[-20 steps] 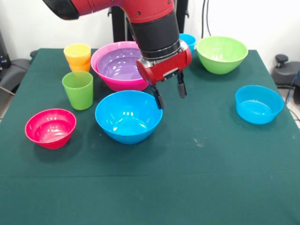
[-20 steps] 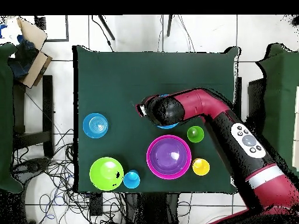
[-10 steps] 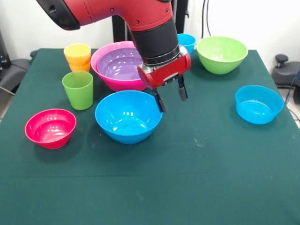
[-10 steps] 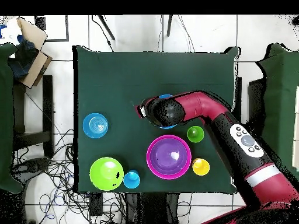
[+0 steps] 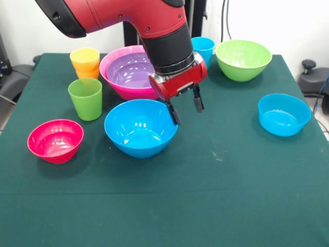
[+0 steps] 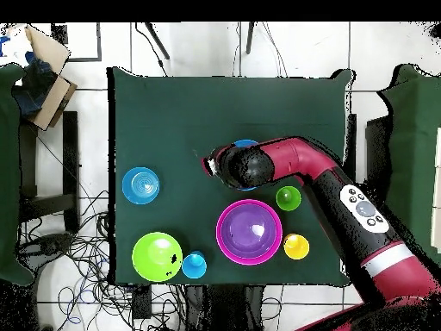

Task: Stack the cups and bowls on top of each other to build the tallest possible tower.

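My gripper (image 5: 187, 114) is open and hangs at the right rim of the large blue bowl (image 5: 140, 127). Its left finger (image 5: 175, 114) is at the rim and the right finger stands outside over the cloth. Behind it, the purple bowl (image 5: 128, 69) sits nested in the large pink bowl (image 5: 115, 85). A yellow cup (image 5: 85, 57) sits in an orange cup (image 5: 89, 74) at the back left, and the green cup (image 5: 86, 99) stands in front of them. In the overhead view the arm hides most of the blue bowl (image 6: 246, 144).
A red-pink bowl (image 5: 55, 140) lies front left. The light green bowl (image 5: 243, 59) and a blue cup (image 5: 204, 46) stand at the back right, and a smaller light blue bowl (image 5: 284, 114) is at the right. All rest on the green table (image 5: 231, 180).
The gripper has drifted slightly left and a little lower toward the blue bowl's rim, staying open. No cup or bowl has moved.
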You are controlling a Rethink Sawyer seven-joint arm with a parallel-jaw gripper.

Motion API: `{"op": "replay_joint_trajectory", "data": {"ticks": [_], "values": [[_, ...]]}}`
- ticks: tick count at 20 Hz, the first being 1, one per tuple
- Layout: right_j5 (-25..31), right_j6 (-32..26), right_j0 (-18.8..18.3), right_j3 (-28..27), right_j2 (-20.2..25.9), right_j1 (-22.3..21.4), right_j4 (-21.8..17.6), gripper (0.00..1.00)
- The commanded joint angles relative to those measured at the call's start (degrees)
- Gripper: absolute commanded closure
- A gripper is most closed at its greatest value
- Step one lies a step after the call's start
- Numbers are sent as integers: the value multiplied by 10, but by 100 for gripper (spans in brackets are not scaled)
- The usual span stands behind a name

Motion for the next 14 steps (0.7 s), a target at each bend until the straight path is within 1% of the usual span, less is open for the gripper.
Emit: {"op": "replay_joint_trajectory", "data": {"ticks": [1,5,9,12,14], "values": [[-65,11,26,4,-67,-62,-79,0],[-70,47,43,30,-79,-102,-73,0],[-77,63,60,41,-95,-131,-65,0],[-85,66,73,35,-110,-132,-63,0],[-94,69,85,26,-120,-123,-65,0]]}}
